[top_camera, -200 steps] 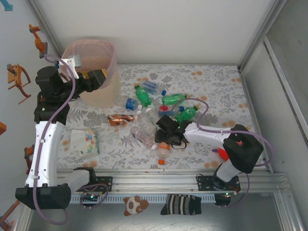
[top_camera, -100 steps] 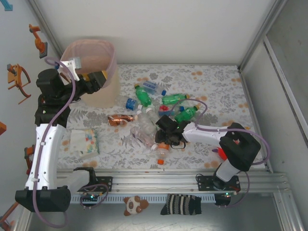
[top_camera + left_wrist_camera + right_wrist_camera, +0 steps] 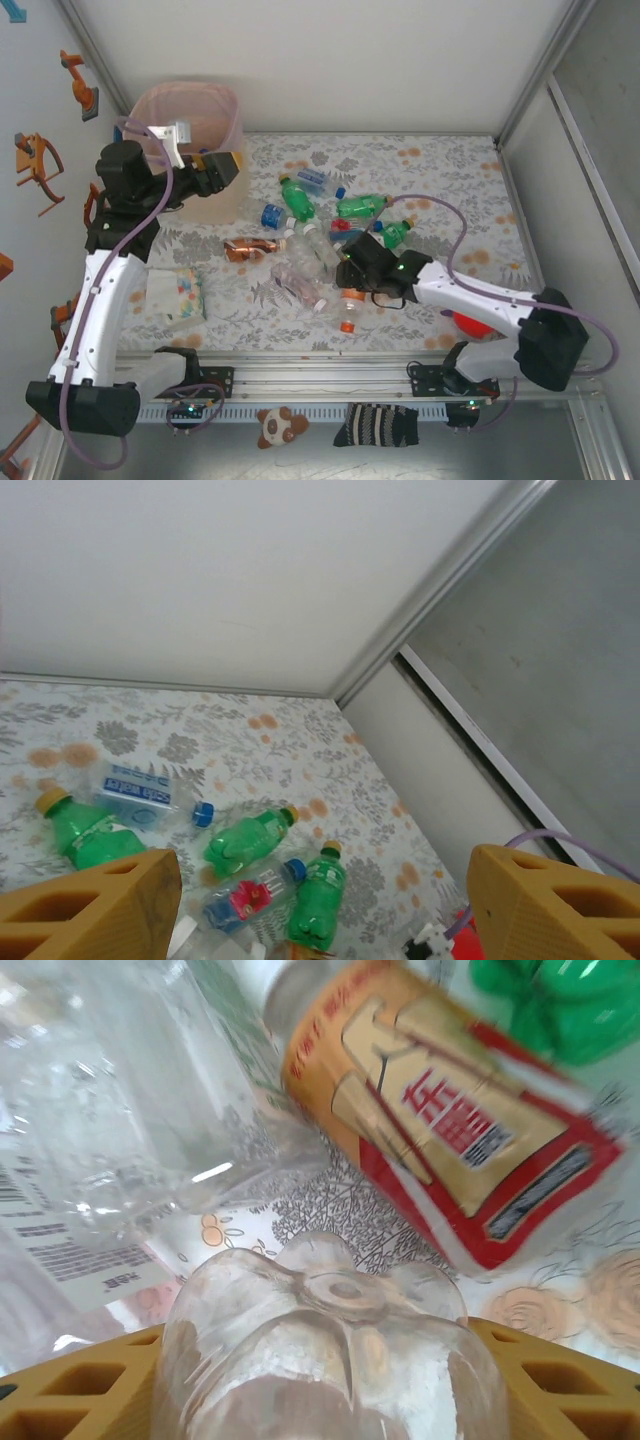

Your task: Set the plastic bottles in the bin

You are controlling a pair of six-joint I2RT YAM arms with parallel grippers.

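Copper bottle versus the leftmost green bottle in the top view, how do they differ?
The copper bottle is shiny copper-brown; the green bottle is translucent green. The copper bottle lies roughly crosswise, nearer the arms; the green bottle lies slanted, farther back, beside a blue-labelled bottle. Both lie on their sides on the table, outside the bin.

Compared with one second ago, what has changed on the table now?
The right gripper closed around a clear bottle, and its arm's elbow swung out to the right. The left gripper, open, shifted slightly right by the bin. The bin and other bottles stayed.
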